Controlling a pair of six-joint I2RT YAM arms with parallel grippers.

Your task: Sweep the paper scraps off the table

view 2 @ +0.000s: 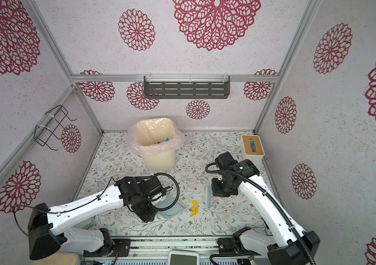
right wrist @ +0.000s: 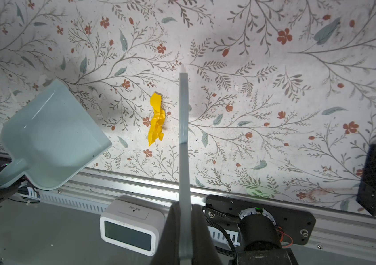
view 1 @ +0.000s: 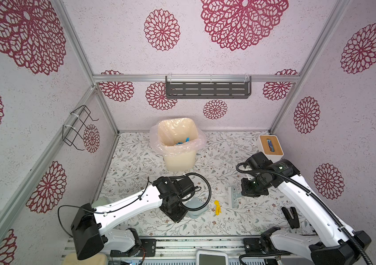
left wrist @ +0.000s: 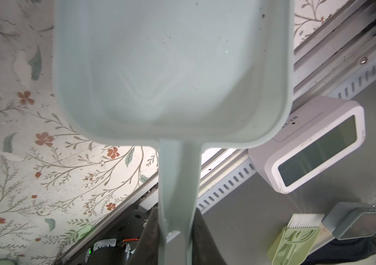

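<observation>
Scrap (right wrist: 157, 119) sits between dustpan (right wrist: 51, 137) and brush (right wrist: 183, 114). Left gripper (left wrist: 175, 220) pinches dustpan, right gripper (right wrist: 183, 213) brush; sweep low, dustpan lip grounded.

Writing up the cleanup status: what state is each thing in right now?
Dustpan: empty.
Left gripper: shut on the dustpan handle.
Right gripper: shut on the brush.
Yellow paper scrap: loose on the table, between dustpan and brush.
Bin: bag-lined, blue scraps inside.

Only print I can find: one short line of small characters on the white digital clock (right wrist: 131, 226), also seen at (left wrist: 308, 146). Too small and blurred to read.
</observation>
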